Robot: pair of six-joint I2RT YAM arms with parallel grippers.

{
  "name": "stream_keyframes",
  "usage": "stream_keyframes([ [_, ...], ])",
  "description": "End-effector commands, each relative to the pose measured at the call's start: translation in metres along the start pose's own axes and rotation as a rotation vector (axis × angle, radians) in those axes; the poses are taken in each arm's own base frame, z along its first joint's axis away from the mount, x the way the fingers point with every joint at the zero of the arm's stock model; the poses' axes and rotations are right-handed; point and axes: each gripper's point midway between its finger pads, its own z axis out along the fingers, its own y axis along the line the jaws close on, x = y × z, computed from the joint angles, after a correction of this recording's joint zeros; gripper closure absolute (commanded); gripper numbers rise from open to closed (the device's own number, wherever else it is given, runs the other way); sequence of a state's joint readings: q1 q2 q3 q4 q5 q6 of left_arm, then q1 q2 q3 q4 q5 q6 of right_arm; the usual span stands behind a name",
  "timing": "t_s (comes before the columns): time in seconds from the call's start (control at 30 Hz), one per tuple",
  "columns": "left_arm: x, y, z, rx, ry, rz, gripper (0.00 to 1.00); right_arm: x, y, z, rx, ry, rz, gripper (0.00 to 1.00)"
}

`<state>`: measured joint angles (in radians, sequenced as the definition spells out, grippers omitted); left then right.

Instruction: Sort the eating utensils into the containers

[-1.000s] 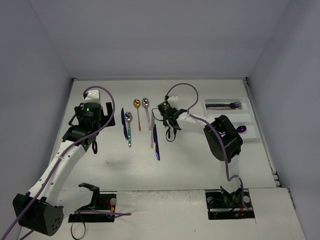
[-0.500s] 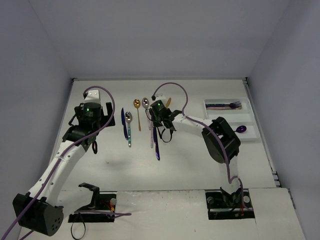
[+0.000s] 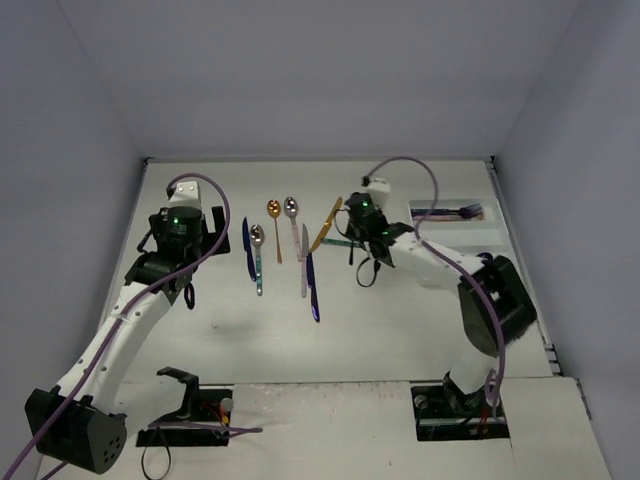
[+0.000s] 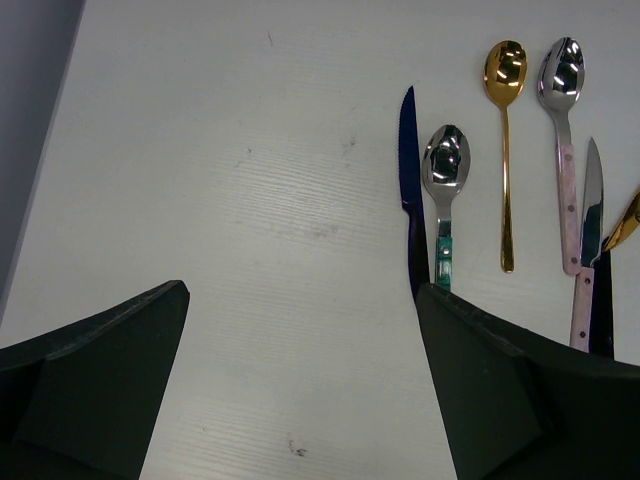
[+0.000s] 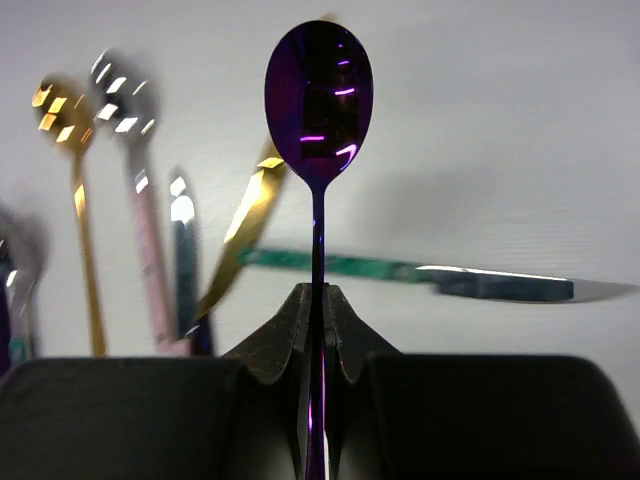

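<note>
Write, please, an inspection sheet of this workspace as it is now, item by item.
Surface: white table, with faint scuffs.
Job's things: spoons and knives lie in a loose row at the centre, among them a gold spoon and a gold knife. The white tray at the far right, only partly seen, holds a dark fork.
Clutter: nothing seen.
Grippers: left gripper open over bare table. Right gripper shut on the handle of a purple spoon.
Cables: purple cables loop above both arms.
Surroundings: plain grey walls on three sides.
</note>
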<state>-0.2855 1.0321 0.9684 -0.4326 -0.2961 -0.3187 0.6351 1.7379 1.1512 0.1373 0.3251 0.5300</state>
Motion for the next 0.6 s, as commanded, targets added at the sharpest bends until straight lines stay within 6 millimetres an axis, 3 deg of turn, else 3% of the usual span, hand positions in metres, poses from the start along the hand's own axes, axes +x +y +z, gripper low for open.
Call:
stream_keyframes([
  [0.0, -0.018, 0.003, -0.005, -0.007, -0.056, -0.033, 0.03, -0.057, -0.106, -0.027, 0.257, -0.221, 0.295, 1.00],
  [0.13, -0.018, 0.002, -0.004, -0.006, -0.056, -0.037, 0.03, -0.058, -0.177, -0.042, 0.377, -0.269, 0.479, 1.00],
  [0.33, -0.017, 0.002, -0.003, -0.008, -0.049, -0.034, 0.03, -0.030, -0.268, -0.062, 0.559, -0.295, 0.689, 1.00],
  [0.57, -0.017, 0.003, -0.003, -0.010, -0.048, -0.032, 0.03, -0.006, -0.327, -0.063, 0.679, -0.275, 0.861, 1.00],
])
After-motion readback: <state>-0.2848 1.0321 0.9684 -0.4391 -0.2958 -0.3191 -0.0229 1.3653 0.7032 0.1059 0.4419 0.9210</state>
